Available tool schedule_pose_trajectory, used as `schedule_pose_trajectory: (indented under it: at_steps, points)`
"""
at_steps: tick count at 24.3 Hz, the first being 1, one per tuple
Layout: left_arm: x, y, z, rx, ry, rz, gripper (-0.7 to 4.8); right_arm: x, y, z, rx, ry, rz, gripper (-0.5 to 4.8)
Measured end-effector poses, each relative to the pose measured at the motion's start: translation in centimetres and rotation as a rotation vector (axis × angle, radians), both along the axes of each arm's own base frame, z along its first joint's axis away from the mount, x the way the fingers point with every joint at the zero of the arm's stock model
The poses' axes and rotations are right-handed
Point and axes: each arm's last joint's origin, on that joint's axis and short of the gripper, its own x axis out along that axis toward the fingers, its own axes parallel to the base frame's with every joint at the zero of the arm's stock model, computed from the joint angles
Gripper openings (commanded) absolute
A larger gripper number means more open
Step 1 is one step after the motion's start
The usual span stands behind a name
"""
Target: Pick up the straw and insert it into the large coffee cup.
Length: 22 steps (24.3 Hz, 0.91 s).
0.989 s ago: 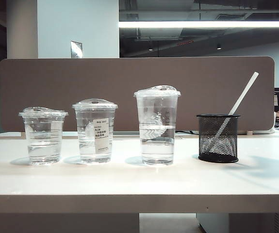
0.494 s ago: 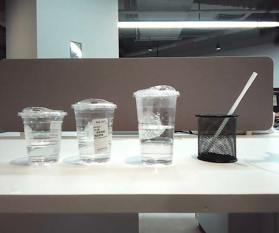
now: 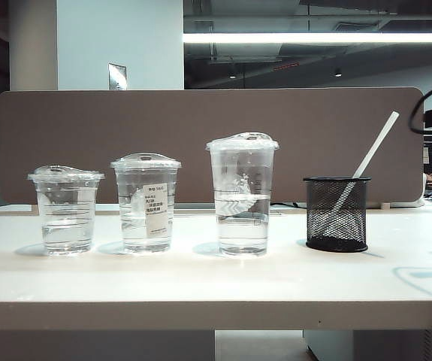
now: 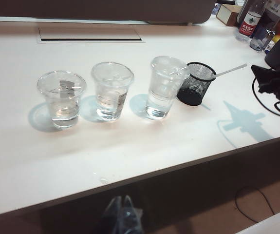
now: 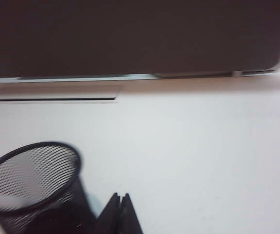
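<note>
Honestly I'm worried my right gripper (image 5: 121, 204), pinched fully closed and empty to the right of the mesh holder (image 3: 337, 214) near the table's right end, knocks it over unless it opens before reaching the straw (image 3: 367, 162) leaning inside; the large coffee cup (image 3: 243, 194) sits mid-table, while the left gripper (image 4: 121, 214) hangs closed off the front edge.

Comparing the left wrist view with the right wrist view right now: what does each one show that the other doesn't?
Only the left wrist view shows the three lidded cups, including the large coffee cup, the whole straw leaning out of the holder, the left gripper high off the table's near edge, and bottles in the far corner.

Only the right wrist view shows the right gripper close up, shut and empty, beside the holder.

Both show the black mesh holder, the white table and the dark partition behind.
</note>
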Motion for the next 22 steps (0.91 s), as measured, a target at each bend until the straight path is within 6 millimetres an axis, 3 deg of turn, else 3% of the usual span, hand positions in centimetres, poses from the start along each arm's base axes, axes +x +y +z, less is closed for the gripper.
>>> schedule_pose_trajectory:
  at_steps: [3,4,5,14,22]
  points:
    - [0.0,0.0,0.0,0.000,0.000,0.000,-0.04,-0.5,1.1,-0.5,0.001,0.016,0.046,0.68]
    - [0.0,0.0,0.0,0.000,0.000,0.000,-0.04,-0.7,1.4,-0.7,0.000,0.023,0.058,1.67]
    - [0.0,0.0,0.0,0.000,0.000,0.000,-0.04,-0.8,1.9,-0.8,-0.001,0.027,0.072,1.93]
    - [0.0,0.0,0.0,0.000,0.000,0.000,-0.04,-1.2,4.7,-0.8,0.000,0.027,0.210,2.12]
    - [0.0,-0.1,0.0,-0.007,0.002,-0.020,-0.04,-0.7,4.8,-0.2,0.001,-0.001,0.205,2.12]
